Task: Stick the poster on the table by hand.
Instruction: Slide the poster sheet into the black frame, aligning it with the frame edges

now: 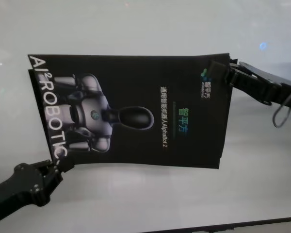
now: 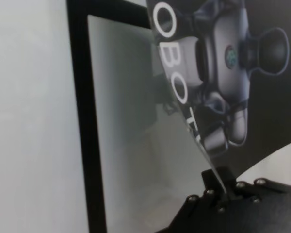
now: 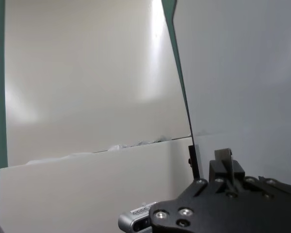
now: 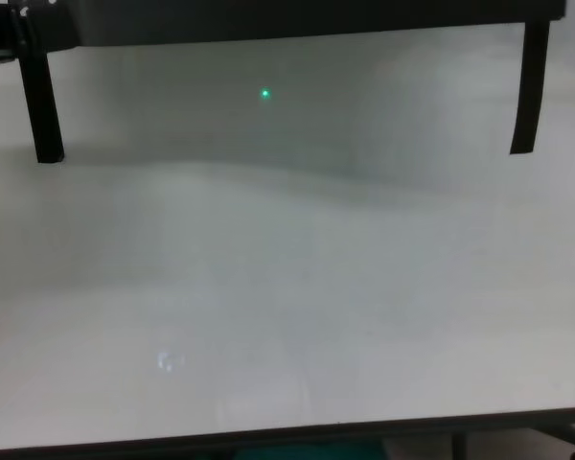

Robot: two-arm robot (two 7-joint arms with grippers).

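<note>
The poster (image 1: 136,109), a large glossy black sheet printed with a grey-white robot and white lettering, is being held above the table (image 1: 150,199) at two diagonally opposite corners. In the head view its lettered near-left corner is being pinched by the left gripper (image 1: 58,165), whose black metal fingers are clenched on the sheet's thin edge; the same grip is being shown in the left wrist view, where the poster (image 2: 242,73) is being seen at a slant, rising from between the screw-studded fingers (image 2: 222,183). The far-right corner is being gripped by the right gripper (image 1: 222,73), clamped on the sheet beside a small green-and-white logo. In the right wrist view the pale table top is being shown, with its dark edge passing beside the closed jaws. The table is being seen as a wide, smooth, white-grey surface with a thin dark edge (image 4: 287,433). The sheet is being kept slightly bowed, a shadow being cast beneath it.
</note>
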